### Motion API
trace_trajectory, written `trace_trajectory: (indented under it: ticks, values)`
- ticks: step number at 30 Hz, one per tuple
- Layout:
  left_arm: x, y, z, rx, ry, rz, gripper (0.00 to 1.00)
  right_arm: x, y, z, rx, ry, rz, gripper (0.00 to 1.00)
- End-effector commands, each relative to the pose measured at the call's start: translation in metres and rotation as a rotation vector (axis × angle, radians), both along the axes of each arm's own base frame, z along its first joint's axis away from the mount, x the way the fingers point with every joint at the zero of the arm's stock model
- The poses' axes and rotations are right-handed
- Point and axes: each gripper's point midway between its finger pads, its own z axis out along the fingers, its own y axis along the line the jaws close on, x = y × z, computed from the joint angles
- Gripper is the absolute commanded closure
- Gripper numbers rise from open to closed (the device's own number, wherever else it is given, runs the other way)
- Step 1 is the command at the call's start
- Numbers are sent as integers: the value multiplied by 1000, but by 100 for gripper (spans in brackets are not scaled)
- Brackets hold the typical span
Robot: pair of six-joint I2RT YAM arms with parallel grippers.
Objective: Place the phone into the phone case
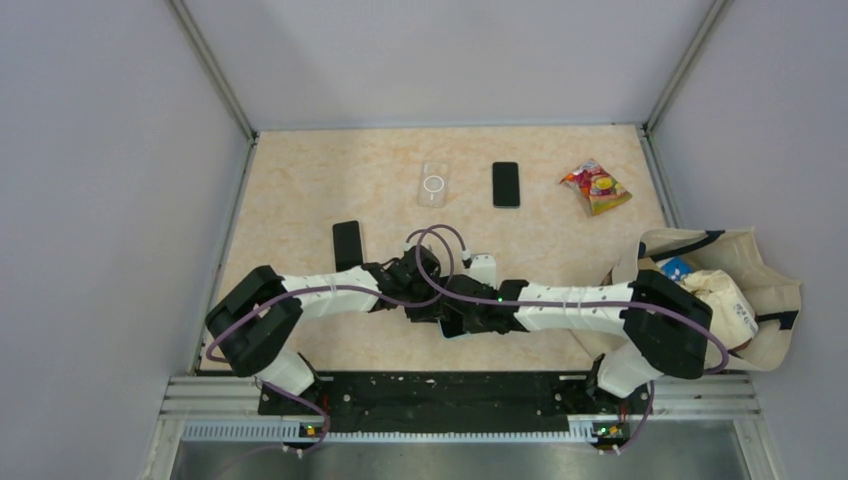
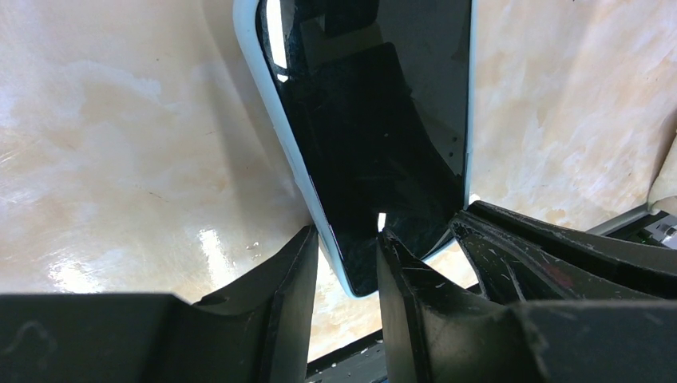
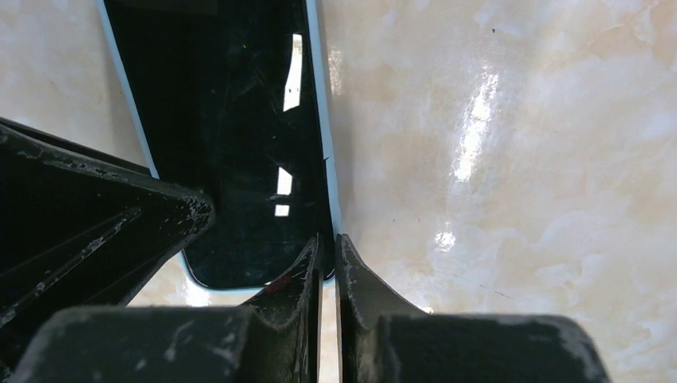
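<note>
Phone (image 2: 375, 128) sits between both sets of jaws and looks seated in pale-blue phone case (image 2: 287, 128). Right jaws pinched together on case rim. Left jaws straddle near corner; I can't tell if gripping. I judge task nearly done: far corners unseen, release left.

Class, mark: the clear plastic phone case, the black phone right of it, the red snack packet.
Clear plastic phone case (image 1: 433, 184): top external view, inside its white ring.
Black phone (image 1: 506, 184): top external view, its centre.
Red snack packet (image 1: 596, 187): top external view, printed middle.
</note>
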Motion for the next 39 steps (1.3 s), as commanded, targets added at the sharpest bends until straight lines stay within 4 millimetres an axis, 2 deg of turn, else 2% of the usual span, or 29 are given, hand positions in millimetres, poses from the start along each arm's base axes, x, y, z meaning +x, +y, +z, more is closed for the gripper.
trace_trajectory:
  ticks: [1,4,6,12,18,24,29,33,39]
  values:
    - [6,4,-4,16,-31,-3,61,-43,-53,-49,-141,229,-1,92]
    - [9,6,-3,29,-38,3,61,-21,-43,-27,-63,186,5,82]
    - [10,8,-3,39,-37,8,61,-8,-40,-20,-25,175,11,80]
    - [17,12,-1,69,-41,20,61,17,-30,-11,68,166,37,77]
    - [32,26,2,117,-53,51,61,37,-20,-4,121,147,48,76]
    - [44,30,-1,166,-44,44,61,53,-10,-7,114,139,57,77]
    - [51,32,-9,219,-42,47,61,55,-12,-19,79,157,55,79]
    - [52,35,-19,257,-26,45,62,48,-19,-32,36,176,40,83]
    - [51,36,-38,285,2,47,63,21,-14,-57,-59,184,63,91]
